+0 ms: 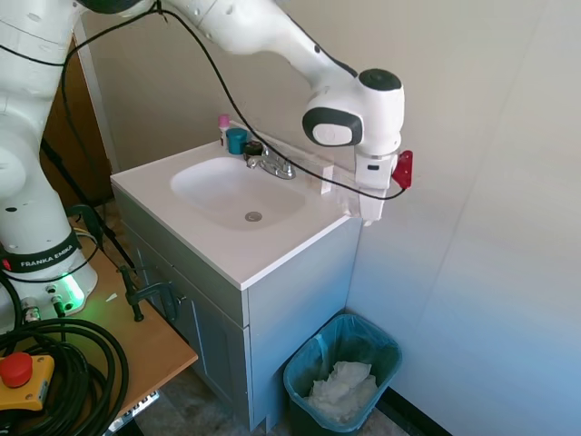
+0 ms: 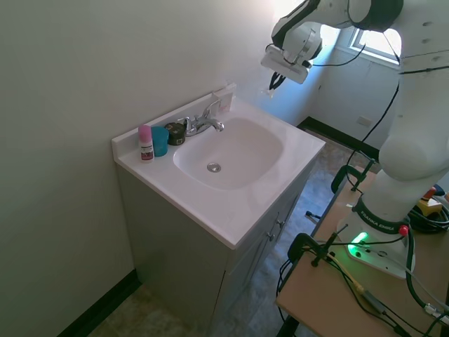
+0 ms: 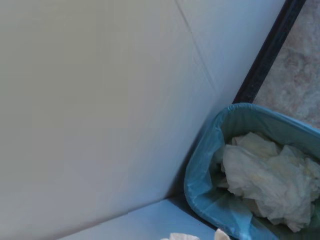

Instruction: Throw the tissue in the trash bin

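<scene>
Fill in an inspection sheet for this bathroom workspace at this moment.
Surface: white vanity top with sink basin and faucet; nothing lying in the basin.
Job's things: trash bin on the floor beside the vanity, lined, holding a heap of crumpled paper. White scraps at the wrist view's bottom edge may be the tissue; the exterior views do not confirm it.
Clutter: pink-capped bottle, teal cup and small dark item by the faucet.
Grippers: gripper pointing down past the vanity's edge, above the bin.
Cables: nothing seen apart from the rig's.
Surroundings: plain walls, dark baseboard.
</scene>
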Controlling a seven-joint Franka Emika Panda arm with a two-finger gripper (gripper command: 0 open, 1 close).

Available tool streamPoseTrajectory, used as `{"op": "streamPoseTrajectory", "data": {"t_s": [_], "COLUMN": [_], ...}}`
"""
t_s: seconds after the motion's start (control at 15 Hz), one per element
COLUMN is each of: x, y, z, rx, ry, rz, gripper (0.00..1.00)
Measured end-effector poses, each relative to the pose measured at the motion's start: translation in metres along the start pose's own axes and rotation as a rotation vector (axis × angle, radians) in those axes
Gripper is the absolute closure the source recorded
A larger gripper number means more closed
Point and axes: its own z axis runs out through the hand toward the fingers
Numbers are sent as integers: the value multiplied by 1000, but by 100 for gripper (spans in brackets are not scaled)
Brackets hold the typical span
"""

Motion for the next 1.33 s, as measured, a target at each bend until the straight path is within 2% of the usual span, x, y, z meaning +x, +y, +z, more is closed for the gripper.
{"op": "streamPoseTrajectory", "data": {"t_s": [0.33,0.4,0.67,1.33], "x": [18,19,17,15], "y": [-2,-2,-8,-14], "z": [47,55,64,63], "rx": [-54,-66,-88,-92], "ry": [24,23,-2,-20], "rz": [20,21,12,1], "gripper": [100,0,0,0]}}
